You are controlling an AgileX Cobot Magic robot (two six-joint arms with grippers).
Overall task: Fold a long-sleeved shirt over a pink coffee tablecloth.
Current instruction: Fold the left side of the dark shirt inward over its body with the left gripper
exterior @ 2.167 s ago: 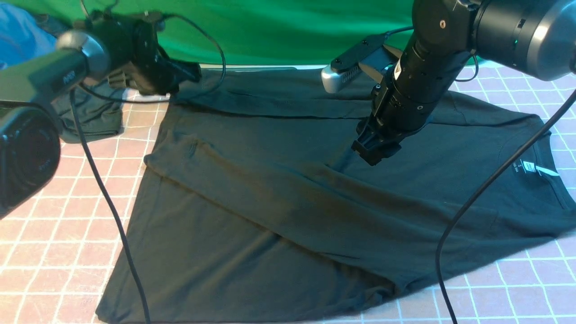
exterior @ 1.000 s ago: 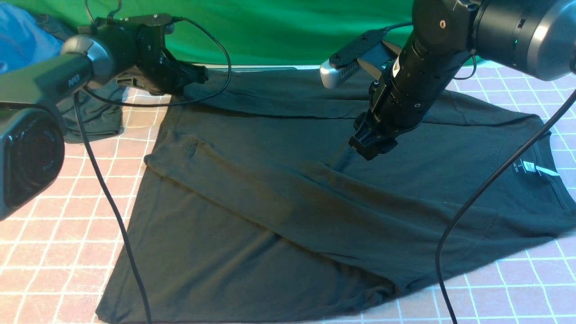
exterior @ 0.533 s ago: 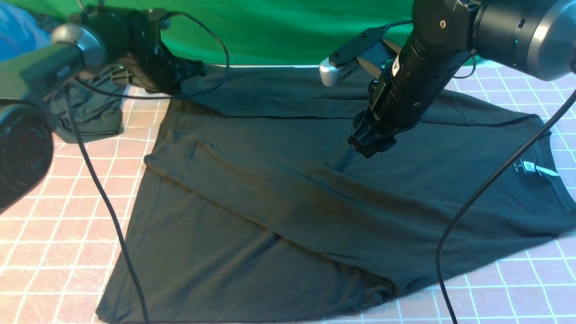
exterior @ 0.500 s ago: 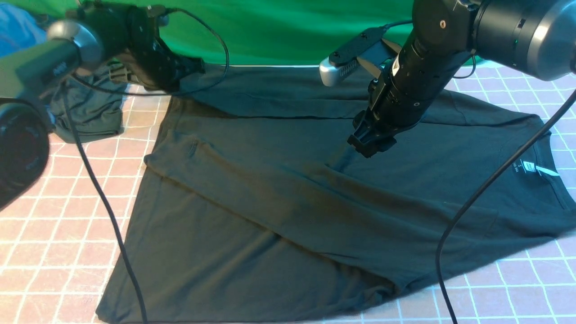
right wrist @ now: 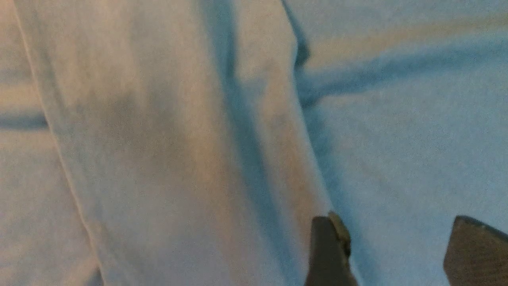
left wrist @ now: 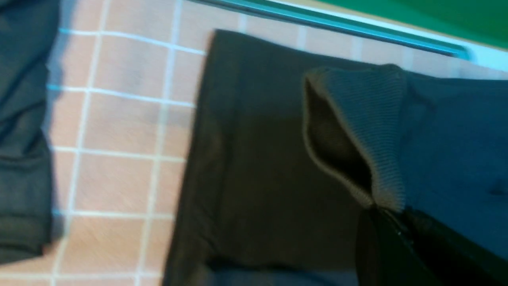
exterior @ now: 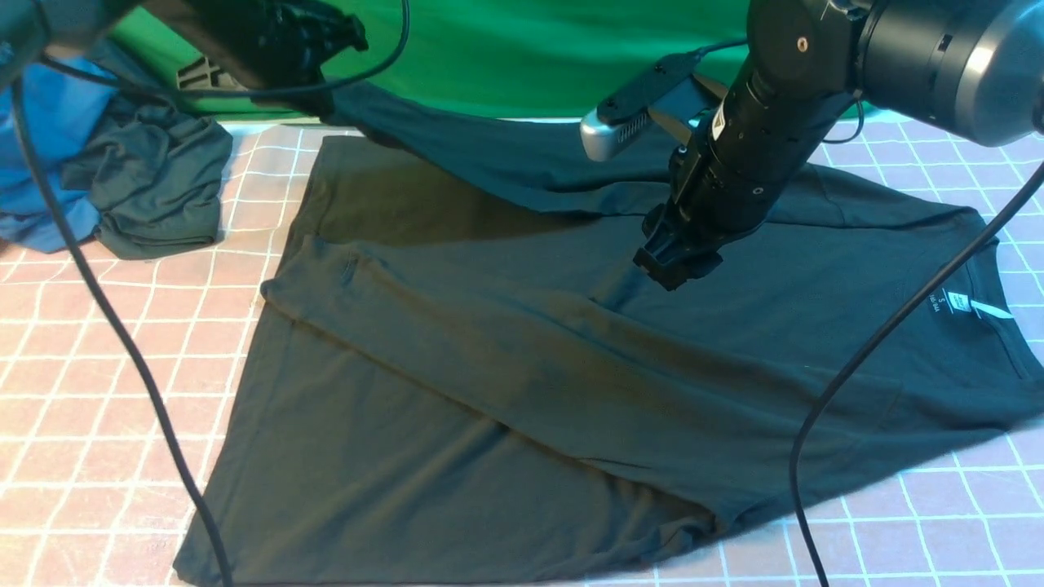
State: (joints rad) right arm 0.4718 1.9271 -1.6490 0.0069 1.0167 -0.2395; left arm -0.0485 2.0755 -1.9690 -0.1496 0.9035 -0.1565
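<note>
left end effector (left wrist: 393, 226): closed tight on the ribbed cuff (left wrist: 373, 119) of the far sleeve (exterior: 489, 163), lifted clear of the counter. the sleeve hangs from it in a slack band that runs down to the shoulder behind the right end effector. judged purpose: to carry this sleeve across the body, matching the other sleeve (exterior: 457, 326), which already lies diagonally over the torso.

right end effector (exterior: 673, 265): jaws wide apart, gripping nothing, tips well above the chest beside the folded sleeve's edge. there is no contact with the fabric. judged purpose: to wait above the body while the sleeve is pulled.

long-sleeved shirt (exterior: 489, 424): spread flat on the pink coffee tablecloth (exterior: 81, 367) under both end effectors, collar beyond the right one.

change from the earlier frame: the left end effector has risen from counter level. the far sleeve, then flat along the shirt's far edge, is now airborne. the dark garment (exterior: 163, 187) and blue garment (exterior: 33, 122) near it are now more fully in view. the right end effector has barely shifted.
</note>
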